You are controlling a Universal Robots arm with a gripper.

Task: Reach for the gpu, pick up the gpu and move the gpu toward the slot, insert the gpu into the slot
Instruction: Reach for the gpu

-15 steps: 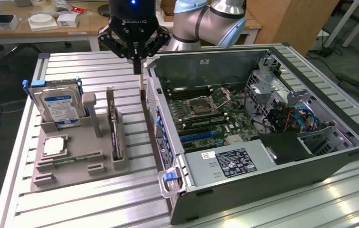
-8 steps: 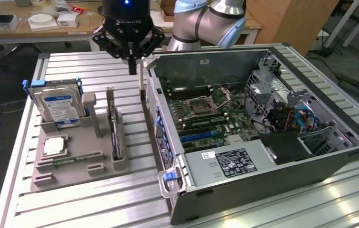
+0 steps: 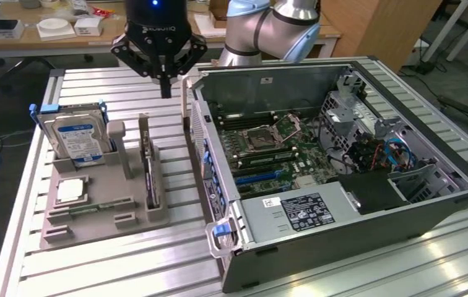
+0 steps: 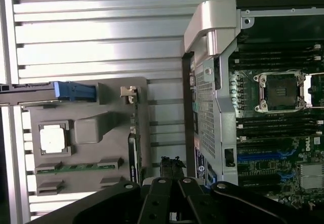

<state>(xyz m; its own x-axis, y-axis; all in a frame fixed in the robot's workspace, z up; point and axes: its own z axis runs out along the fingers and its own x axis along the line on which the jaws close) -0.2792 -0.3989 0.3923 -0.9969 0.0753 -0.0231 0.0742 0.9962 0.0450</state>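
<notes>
The gpu (image 3: 149, 166) is a thin dark card standing on edge in a groove of the grey holder (image 3: 93, 216), on the side nearest the computer case. In the wrist view the gpu (image 4: 132, 150) shows as a narrow dark strip along the holder's edge. My gripper (image 3: 166, 91) hangs shut and empty above the table, on the case side of the gpu and well clear of it. The shut fingertips (image 4: 172, 169) point down between the holder and the case. The blue slot (image 3: 259, 176) lies on the motherboard inside the open case.
The holder also carries a blue-labelled hard drive (image 3: 73, 139), a square processor chip (image 3: 70, 190) and a green memory stick (image 3: 93, 207). The open case wall (image 3: 205, 142) rises just to the exterior view's right of the gpu. Cables and a power supply (image 3: 300, 213) crowd the case.
</notes>
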